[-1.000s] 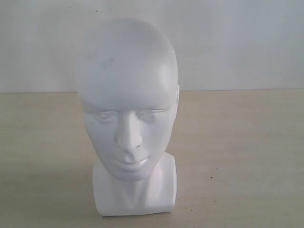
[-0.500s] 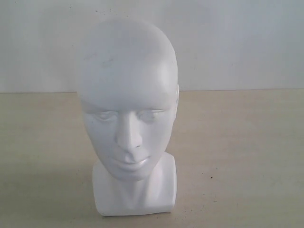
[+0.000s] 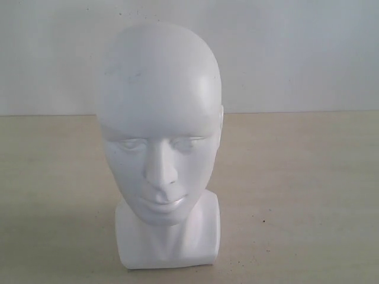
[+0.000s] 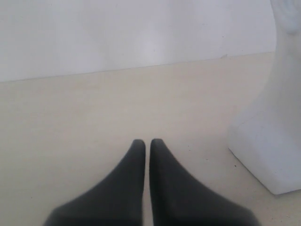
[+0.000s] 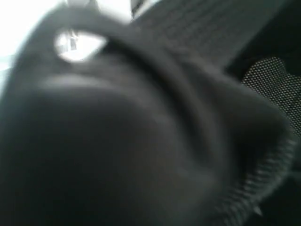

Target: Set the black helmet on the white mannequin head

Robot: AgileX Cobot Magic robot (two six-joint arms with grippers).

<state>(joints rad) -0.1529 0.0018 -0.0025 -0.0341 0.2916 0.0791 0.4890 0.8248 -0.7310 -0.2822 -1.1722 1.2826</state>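
Black left end effector [image 4: 146,142], fingertips almost touching, grips nothing.

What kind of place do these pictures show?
Probably a bare robot test bench: a white mannequin head stands on a plain beige table before a blank white wall, with the black left end effector near its base.

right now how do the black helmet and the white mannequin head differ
Colour: the white mannequin head is glossy white; the black helmet is dark with mesh lining. Place: the head stands upright on the table in the exterior view; the helmet shows only as a blur filling the right wrist view. The head wears nothing yet.
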